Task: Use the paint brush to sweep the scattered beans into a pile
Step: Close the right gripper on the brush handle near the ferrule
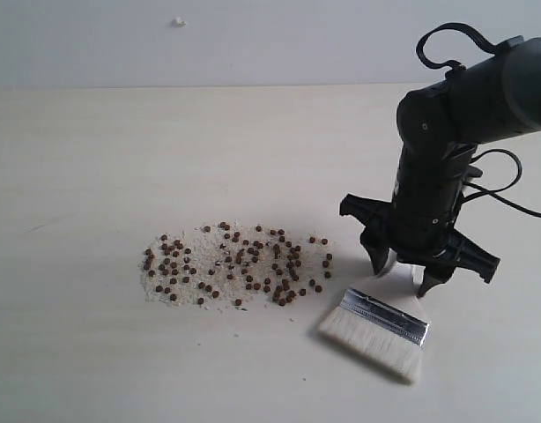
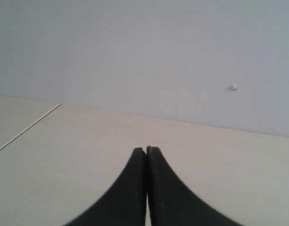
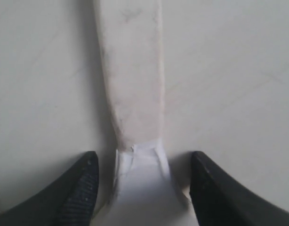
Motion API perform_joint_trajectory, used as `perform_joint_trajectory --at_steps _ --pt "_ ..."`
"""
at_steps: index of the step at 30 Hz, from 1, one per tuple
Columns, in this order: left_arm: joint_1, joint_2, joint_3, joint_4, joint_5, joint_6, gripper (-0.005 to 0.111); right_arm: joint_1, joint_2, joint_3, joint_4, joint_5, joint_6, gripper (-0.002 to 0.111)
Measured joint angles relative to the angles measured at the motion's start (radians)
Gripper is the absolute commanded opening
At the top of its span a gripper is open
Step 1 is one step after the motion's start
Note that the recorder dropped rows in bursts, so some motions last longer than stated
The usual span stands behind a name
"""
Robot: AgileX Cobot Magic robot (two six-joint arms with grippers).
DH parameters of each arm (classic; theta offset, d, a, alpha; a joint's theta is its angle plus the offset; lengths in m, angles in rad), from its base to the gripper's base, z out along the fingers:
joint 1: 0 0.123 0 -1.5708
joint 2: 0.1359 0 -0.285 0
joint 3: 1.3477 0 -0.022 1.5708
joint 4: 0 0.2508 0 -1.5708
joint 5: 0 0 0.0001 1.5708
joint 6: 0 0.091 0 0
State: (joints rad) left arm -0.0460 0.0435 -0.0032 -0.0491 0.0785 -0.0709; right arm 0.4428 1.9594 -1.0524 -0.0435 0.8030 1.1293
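The paint brush [image 1: 382, 328] lies flat on the counter [image 1: 94, 352], at the front and to the right. Its cream bristles [image 1: 372, 342] are the closest part. Behind them is the shiny metal band [image 1: 387, 315]. The pale handle [image 3: 135, 70] goes back from there, under the right end effector [image 1: 403, 275]. This end effector hangs low over the handle with its two black fingers [image 3: 83, 188] spread apart, one on each side. There is a gap between each finger and the wood, so it grips nothing.

A little farther back and to the left, the beans [image 1: 240, 264] are spread out in a wide patch. They are near the brush but do not touch it. They are tiny brown-red balls lying on fine white grains [image 1: 204, 242].

Past them the counter runs on to a pale wall [image 1: 253, 44] with a small white speck [image 1: 179, 21] on it.

The left end effector [image 2: 146, 150] is squeezed closed with nothing in it. It is above the counter and points at that wall.
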Motion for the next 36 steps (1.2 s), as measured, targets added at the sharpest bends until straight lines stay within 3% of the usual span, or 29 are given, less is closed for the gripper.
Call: perform_joint_trajectory --at_steps 36 --pt "0.000 0.000 0.000 0.000 0.000 0.000 0.000 0.000 0.000 0.000 0.015 0.009 -0.103 0.054"
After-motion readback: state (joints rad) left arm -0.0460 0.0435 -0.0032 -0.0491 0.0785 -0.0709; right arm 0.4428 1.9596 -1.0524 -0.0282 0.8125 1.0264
